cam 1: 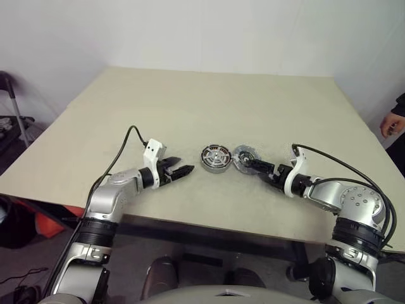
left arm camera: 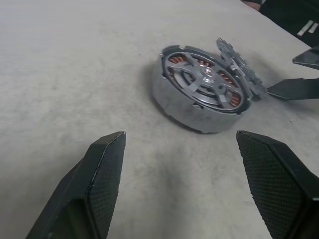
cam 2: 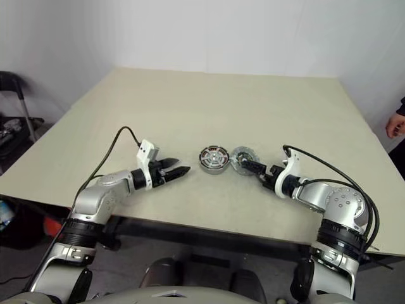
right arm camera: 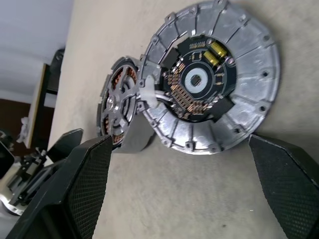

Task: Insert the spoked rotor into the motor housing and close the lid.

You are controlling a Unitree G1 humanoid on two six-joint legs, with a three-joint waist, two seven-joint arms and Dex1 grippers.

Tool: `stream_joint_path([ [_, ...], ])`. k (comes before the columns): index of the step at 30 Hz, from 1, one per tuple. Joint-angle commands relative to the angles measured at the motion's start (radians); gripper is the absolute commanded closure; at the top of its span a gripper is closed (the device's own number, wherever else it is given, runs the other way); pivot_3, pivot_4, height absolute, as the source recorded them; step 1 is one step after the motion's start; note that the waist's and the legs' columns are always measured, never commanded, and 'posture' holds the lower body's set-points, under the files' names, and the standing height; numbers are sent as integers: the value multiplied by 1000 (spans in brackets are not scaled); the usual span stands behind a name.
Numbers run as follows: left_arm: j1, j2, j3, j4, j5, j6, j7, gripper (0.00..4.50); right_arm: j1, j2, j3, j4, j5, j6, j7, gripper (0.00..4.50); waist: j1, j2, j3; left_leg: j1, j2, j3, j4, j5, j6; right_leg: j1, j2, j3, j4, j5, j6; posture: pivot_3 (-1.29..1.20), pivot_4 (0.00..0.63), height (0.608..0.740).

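Near the middle of the head view, on the beige bench (cam 1: 209, 107), sits the motor housing (cam 1: 214, 158), a shallow round metal can with the spoked rotor (left arm camera: 203, 82) already seated in it, copper windings showing between the silver spokes. Just right of it the lid (cam 1: 243, 156) leans tilted against the housing's rim, its inner face turned toward the right claw (cam 1: 249, 164) and showing a dark circuit board with two yellow components; no brand, label or writing can be read on any part. The right claw, at centre right, is spread wide with its fingers to either side of the lid, gripping nothing. The left claw (cam 1: 183, 170), left of centre, is also spread and empty, pointing at the housing from near by. A person's hand (cam 1: 390, 124) shows at the right edge.
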Motion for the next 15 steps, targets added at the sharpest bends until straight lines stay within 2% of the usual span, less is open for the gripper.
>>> stream_joint_path([
  [1, -5, 4, 17, -33, -4, -14, 5, 755, 31, -21, -25, -68, 35, 43, 15, 30, 2, 0, 0, 0, 0, 0, 0, 0, 0, 0, 0, 0, 0, 0, 0, 0, 0, 740],
  [7, -2, -2, 10, -40, -4, -11, 11, 755, 41, 2, -22, -66, 18, 32, 18, 30, 2, 0, 0, -1, 0, 0, -1, -1, 2, -1, 0, 0, -1, 3, -6, 0, 0, 740],
  [10, -16, 1, 13, -29, -3, -11, 9, 755, 20, 35, -6, -27, -9, -10, 1, 30, 0, 0, 0, -1, 0, 0, -1, -1, 2, -1, 0, 0, -1, 0, 0, 0, 0, 740],
  [15, -24, 10, 22, -12, -2, -16, 4, 755, -27, 86, 2, 21, -34, -55, -26, 30, -13, -1, -1, 3, 1, 0, -1, 0, 0, 0, 1, 0, 0, 0, 0, 0, 0, 740],
])
